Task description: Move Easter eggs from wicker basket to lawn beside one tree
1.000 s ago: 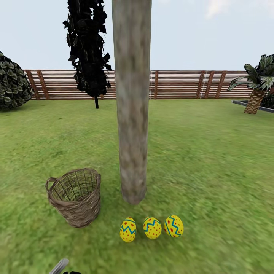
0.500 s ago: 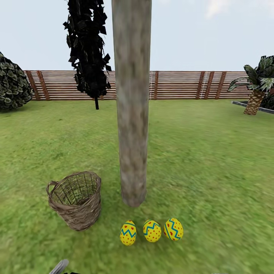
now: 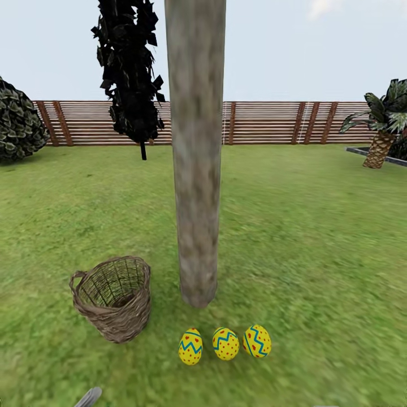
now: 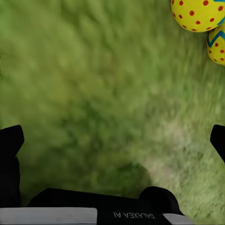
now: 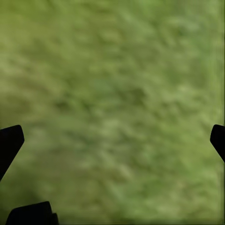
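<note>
The left pincer (image 4: 112, 140) hangs over blurred grass with its black fingers spread to the frame edges, holding nothing; two eggs are cut off at a corner of its view. The right pincer (image 5: 112, 136) is likewise spread wide and empty above the mottled green lawn (image 3: 316, 237). From the head, three yellow Easter eggs with red dots and blue-green zigzags (image 3: 225, 343) lie in a row just before the thick pale grey-tan tree trunk (image 3: 196, 169). The brown woven wicker basket (image 3: 113, 297) stands close beside it, seemingly empty. Open grass runs to the brown slatted fence (image 3: 271, 122).
</note>
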Tool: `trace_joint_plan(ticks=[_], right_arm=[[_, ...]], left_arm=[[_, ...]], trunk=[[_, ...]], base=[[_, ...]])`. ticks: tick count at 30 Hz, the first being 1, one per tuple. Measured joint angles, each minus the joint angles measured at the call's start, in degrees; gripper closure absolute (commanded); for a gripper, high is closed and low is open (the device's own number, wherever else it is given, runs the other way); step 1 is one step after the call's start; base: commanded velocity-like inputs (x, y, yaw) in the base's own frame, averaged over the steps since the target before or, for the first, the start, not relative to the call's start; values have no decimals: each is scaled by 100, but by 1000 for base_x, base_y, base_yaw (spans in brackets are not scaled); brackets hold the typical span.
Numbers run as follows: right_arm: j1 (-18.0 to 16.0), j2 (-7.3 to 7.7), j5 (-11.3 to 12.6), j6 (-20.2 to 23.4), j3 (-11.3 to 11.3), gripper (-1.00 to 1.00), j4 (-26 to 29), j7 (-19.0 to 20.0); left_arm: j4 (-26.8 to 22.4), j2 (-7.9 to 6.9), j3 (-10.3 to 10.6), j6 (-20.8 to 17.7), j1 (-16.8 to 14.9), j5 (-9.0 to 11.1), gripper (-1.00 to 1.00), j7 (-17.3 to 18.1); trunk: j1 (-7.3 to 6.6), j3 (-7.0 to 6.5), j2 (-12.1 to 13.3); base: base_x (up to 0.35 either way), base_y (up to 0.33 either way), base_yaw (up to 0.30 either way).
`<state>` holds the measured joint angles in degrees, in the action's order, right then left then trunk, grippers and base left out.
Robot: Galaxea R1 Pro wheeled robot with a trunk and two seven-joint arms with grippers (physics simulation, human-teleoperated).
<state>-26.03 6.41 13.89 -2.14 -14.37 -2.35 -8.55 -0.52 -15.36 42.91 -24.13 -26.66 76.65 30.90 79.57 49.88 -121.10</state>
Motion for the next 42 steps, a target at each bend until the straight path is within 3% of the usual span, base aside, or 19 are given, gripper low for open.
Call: trace_joint_plan(ticks=[23,28,36,39,40,42], right_arm=[[82,3,10,2,9,-100,-15,-3],[88,3,26,12,11,-100,-6,-4],[88,2,31,61,9,-100,-5,-6],[89,3,35,43,9,-100,-16,-4],[101,2,36,44,10,-100,-26,1],[145,-3,35,45,10,-100,-29,4]], left_arm=[[2,-28,10,27,165,8,-100,-5],[185,-55,14,613,209,7,-100,-26],[291,-65,47,828,212,8,-100,-29],[288,-62,464,1088,212,11,-100,-30],[285,-56,837,1177,211,19,-100,-30],[284,-47,1001,1220,211,23,-100,-30]], trunk=[[-505,-206,922],[-615,-257,1123],[-791,-328,1444],[-857,-355,1564],[-879,-363,1604],[-923,-381,1685]], base=[[0,0,0],[0,0,0],[0,0,0],[0,0,0],[0,0,0],[0,0,0]])
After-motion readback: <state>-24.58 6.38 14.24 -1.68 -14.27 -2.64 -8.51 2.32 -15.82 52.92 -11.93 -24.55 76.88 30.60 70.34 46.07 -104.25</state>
